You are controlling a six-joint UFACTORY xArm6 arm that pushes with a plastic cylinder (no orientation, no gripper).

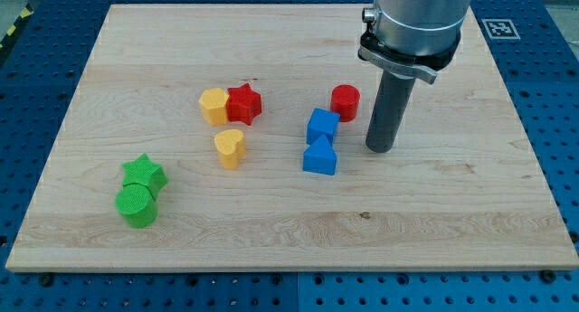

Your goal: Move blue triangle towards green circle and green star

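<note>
The blue triangle (319,157) lies near the board's middle, touching a blue cube (322,125) just above it. The green star (146,174) and the green circle (137,205) sit together at the view's lower left, touching each other. My tip (381,148) rests on the board to the right of the blue triangle, with a gap of about one block width between them. It is also just below and right of a red cylinder (345,102).
A yellow hexagon (214,106) and a red star (243,103) touch each other at upper middle left. A yellow heart (230,147) lies below them, between the blue blocks and the green pair. The wooden board (452,222) lies on a blue perforated table.
</note>
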